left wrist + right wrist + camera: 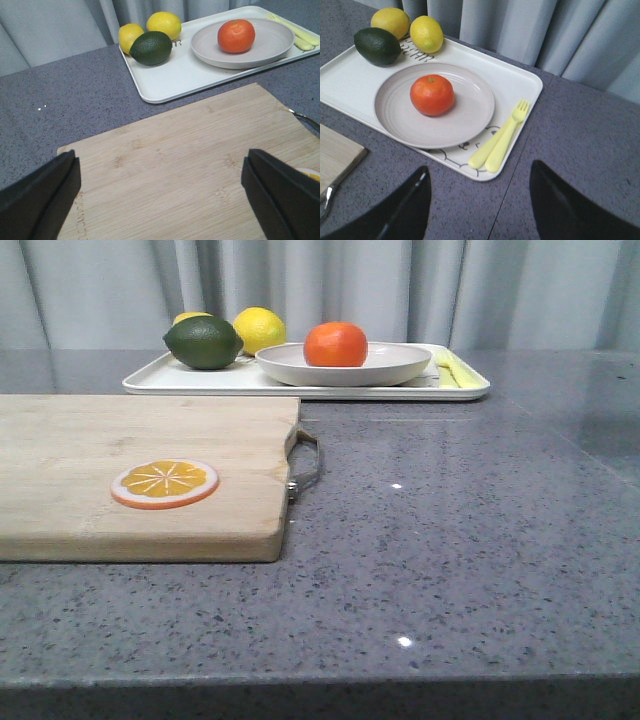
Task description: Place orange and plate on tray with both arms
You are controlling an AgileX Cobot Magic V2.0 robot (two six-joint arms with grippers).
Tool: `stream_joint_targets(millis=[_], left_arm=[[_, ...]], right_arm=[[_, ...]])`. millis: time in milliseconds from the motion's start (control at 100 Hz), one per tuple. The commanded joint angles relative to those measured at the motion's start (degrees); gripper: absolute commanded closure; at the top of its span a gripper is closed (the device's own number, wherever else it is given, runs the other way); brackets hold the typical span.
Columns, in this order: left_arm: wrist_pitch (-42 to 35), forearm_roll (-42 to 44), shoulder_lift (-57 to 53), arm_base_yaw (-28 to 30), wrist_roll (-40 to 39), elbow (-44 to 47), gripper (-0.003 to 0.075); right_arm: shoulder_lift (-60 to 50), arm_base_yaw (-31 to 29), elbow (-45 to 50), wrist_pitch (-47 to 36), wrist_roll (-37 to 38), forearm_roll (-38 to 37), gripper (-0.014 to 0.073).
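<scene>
The orange sits on the plate on the tray, so placing looks done; the left gripper gapes wide and the right gripper is part open, both empty, needing only to pull clear.

The tray bears dark printed lettering just beside the lemons, partly hidden by them and too small to read. One letter, perhaps an R, shows beside the lime.
</scene>
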Motion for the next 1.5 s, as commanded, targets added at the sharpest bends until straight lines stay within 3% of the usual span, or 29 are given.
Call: stream_joint_targets(millis=[0, 350, 770, 1070, 1190, 1430, 1490], left_arm=[[-4.6, -0.4, -2.0, 0.0, -0.6, -1.5, 0.0104], [-5.2, 0.3, -15.9, 0.0, -0.6, 2.2, 0.0241], [-3.6, 0.3, -27.4, 0.0, -0.7, 10.0, 0.0259], [-3.9, 0.3, -27.4, 0.0, -0.7, 10.0, 0.0275], [-3.9, 0.3, -27.4, 0.0, -0.7, 10.0, 0.0381], [-3.9, 0.3, -27.4, 0.0, -0.7, 10.0, 0.0710], [-3.9, 0.3, -27.4, 0.0, -0.7, 10.0, 0.0741]], right_arm=[[-8.5, -0.2, 8.7, -10.7, -1.0, 0.5, 0.0148], [-30.1, -0.1, 36.3, -24.7, -1.0, 0.4, 0.0148], [-50.3, -0.1, 47.0, -24.3, -0.9, 0.7, 0.0148], [-53.2, -0.1, 49.0, -24.3, -0.9, 1.2, 0.0160], [-53.2, -0.1, 49.0, -24.4, -0.9, 1.2, 0.0269], [-53.2, -0.1, 49.0, -24.4, -0.9, 1.2, 0.0680], [-53.2, -0.1, 49.0, -24.5, -0.9, 1.2, 0.0690]])
